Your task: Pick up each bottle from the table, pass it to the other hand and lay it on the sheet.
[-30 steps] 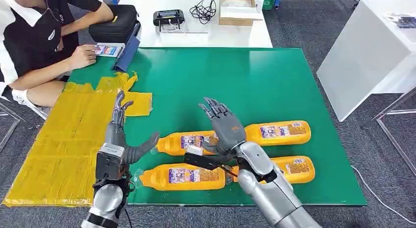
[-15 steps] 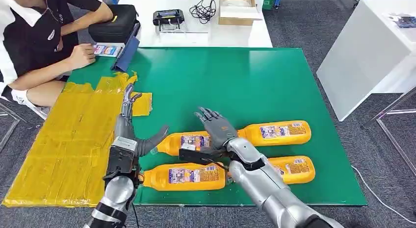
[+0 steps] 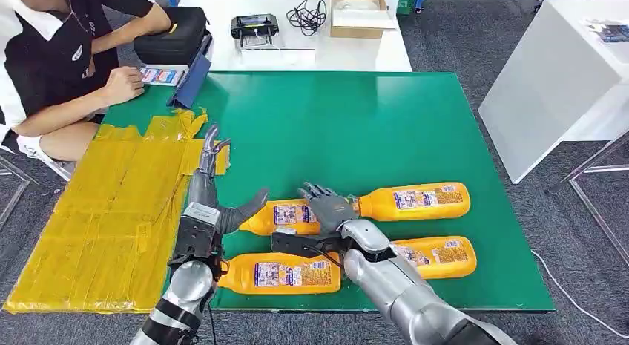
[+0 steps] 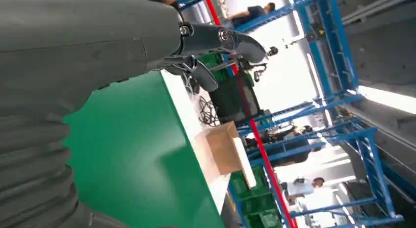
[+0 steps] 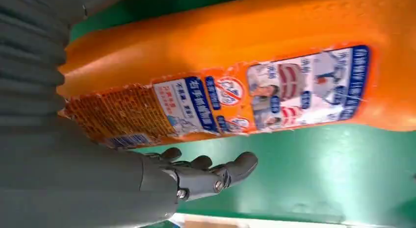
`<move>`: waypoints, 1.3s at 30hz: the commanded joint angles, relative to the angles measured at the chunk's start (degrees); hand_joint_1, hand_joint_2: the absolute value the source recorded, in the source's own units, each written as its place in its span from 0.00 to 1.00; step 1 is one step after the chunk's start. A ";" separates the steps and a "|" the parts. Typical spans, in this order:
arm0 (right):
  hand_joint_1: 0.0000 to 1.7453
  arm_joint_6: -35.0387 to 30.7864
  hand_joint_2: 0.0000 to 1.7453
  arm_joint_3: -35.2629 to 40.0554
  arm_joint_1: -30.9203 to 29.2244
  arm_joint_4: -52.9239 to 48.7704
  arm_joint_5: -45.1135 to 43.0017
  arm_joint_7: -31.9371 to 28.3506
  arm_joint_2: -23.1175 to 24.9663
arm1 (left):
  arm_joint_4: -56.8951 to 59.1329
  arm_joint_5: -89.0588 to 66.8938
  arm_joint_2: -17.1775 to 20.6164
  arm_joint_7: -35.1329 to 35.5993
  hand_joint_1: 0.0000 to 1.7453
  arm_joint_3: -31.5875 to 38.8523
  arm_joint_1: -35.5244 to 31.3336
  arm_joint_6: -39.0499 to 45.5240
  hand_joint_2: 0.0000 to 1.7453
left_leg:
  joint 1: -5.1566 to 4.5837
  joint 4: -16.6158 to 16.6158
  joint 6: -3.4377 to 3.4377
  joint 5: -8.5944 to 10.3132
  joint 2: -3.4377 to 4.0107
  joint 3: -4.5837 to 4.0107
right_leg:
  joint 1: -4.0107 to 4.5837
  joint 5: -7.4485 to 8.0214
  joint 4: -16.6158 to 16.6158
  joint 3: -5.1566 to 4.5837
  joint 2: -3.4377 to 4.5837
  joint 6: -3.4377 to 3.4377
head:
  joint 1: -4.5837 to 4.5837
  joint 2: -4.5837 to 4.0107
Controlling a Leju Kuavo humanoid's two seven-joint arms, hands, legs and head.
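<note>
Nearest the robot, two orange bottles lie on the green counter (image 3: 415, 115): the front left bottle (image 3: 280, 273) and the front right bottle (image 3: 438, 256). Behind them, the right robot hand (image 3: 326, 208) is over the back left bottle (image 3: 285, 216), fingers spread, gripping nothing. The left robot hand (image 3: 210, 193) waits open beside it. The back right bottle (image 3: 415, 200) lies further right. The yellow sheet (image 3: 104, 211) holds no bottle, so all four remain. A person (image 3: 52, 63) sits at the far corner.

Base of the far-left bottle (image 3: 285, 215) behind the right hand (image 3: 328, 209); contact not discernible.
</note>
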 commanded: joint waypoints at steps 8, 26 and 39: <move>0.15 -3.88 1.00 4.90 -3.60 9.22 8.84 7.17 -1.16 | 3.83 0.75 0.00 -0.44 0.00 -1.97 -2.65 0.02 1.00 | 0.02 -0.04 -0.06 -0.02 -0.06 0.14 | 0.02 -0.04 -0.05 0.16 -0.04 -0.04 | 0.00 0.00; 0.91 -22.11 1.00 -0.90 -1.38 3.68 9.95 1.77 -1.99 | 2.79 -0.02 0.07 -0.65 0.00 -2.03 -1.72 -0.02 1.00 | 0.03 -0.03 -0.07 -0.04 -0.09 0.13 | 0.03 -0.07 -0.05 0.18 -0.09 -0.04 | 0.02 0.00; 1.00 -31.00 1.00 -32.36 17.84 -30.36 10.57 -20.02 2.80 | 0.97 -3.61 0.55 0.14 0.00 -3.08 1.91 1.20 1.00 | 0.08 -0.04 -0.11 -0.14 0.01 0.25 | 0.08 -0.13 -0.09 0.28 0.03 -0.08 | 0.02 0.00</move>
